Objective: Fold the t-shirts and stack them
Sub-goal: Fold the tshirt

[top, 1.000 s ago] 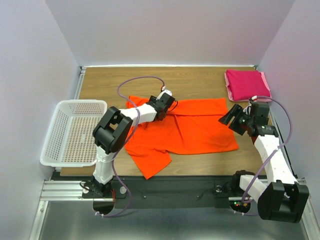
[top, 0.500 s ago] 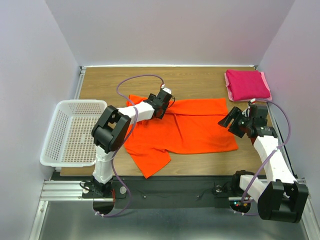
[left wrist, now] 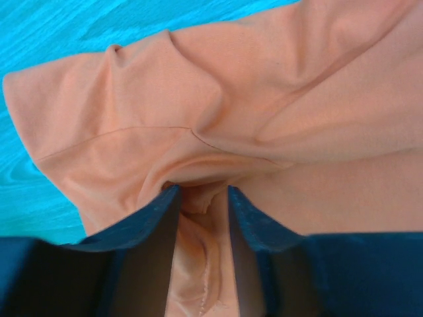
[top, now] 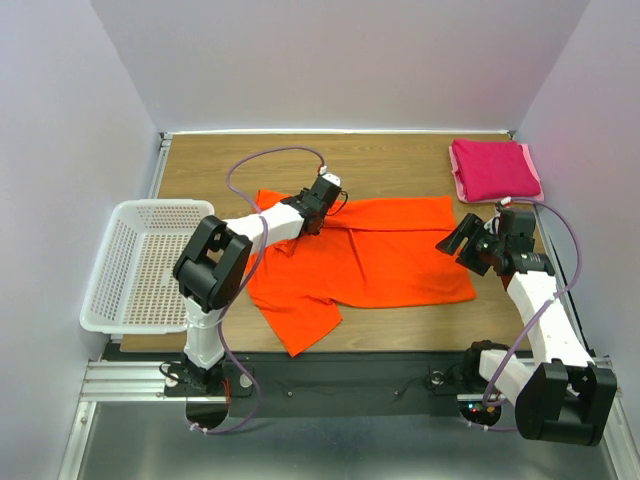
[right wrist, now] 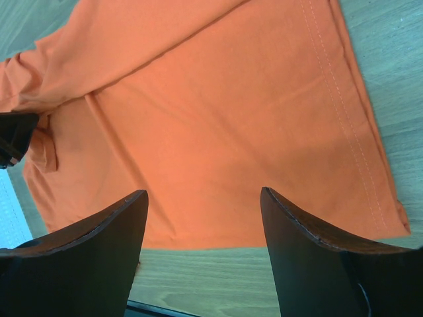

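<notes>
- The left gripper (left wrist: 201, 195) is closing around a small ridge of orange cloth. The fold stands up between its two dark fingers (left wrist: 155, 211) but does not touch both of them.
- This ridge is at the far left part of the orange t-shirt (top: 390, 260), beside a sleeve seam, and the cloth around it is gathered in wrinkles.
- The right gripper (right wrist: 203, 193) has its jaws spread wide with nothing between them. It hangs above the right side of the orange t-shirt, near its hem, and it does not touch the cloth.
- The orange t-shirt lies spread in the middle of the table (top: 400, 160). One sleeve reaches toward the near edge on the left.
- The magenta t-shirt (top: 493, 170) lies folded at the far right corner of the table, well apart from the orange one.
- A white basket (top: 102, 265) stands at the left edge of the table.
</notes>
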Action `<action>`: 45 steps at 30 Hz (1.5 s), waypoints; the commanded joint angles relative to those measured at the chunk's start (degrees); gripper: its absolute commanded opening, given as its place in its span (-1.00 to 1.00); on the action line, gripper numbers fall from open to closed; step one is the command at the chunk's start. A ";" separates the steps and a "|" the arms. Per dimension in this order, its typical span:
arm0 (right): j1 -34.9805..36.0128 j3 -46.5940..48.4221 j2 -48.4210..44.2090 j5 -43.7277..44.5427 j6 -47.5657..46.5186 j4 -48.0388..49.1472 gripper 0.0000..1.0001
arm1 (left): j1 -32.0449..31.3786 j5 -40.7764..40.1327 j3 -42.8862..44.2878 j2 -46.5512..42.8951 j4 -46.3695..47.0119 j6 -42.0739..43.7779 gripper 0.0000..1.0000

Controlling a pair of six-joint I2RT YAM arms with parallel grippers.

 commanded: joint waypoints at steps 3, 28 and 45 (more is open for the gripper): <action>0.44 0.20 -0.65 0.17 -0.67 1.18 0.49 | 0.23 0.08 -0.75 -1.97 -0.73 -0.89 -0.24; 0.44 0.03 -1.27 0.08 -0.32 1.09 0.49 | 0.58 -2.56 0.83 3.91 -2.31 -0.81 -0.24; 0.44 0.82 -0.83 0.17 -0.32 1.18 0.49 | 0.75 0.07 5.22 -2.41 -9.51 -2.21 -0.84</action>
